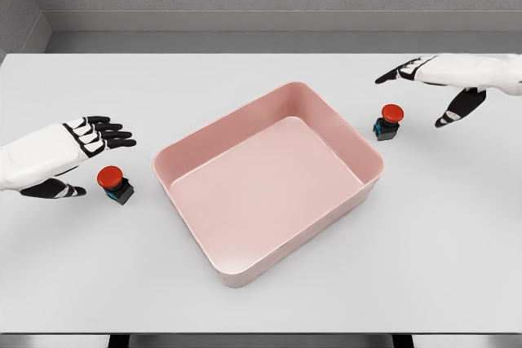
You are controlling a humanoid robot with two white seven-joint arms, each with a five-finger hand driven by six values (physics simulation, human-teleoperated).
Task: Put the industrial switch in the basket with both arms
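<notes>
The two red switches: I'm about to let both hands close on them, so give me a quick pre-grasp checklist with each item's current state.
1. Left hand open, holding nothing: ok.
2. Right hand open, holding nothing: ok.
3. Left switch sits on the table between thumb and fingers, not yet touched: ok.
4. Right switch lies below the right hand, nearer the fingers than the thumb, so not centred: not ok.
5. Pink basket empty, opening up, between the two switches: ok.
6. Height of each hand above the table: cannot tell from the head view.
</notes>
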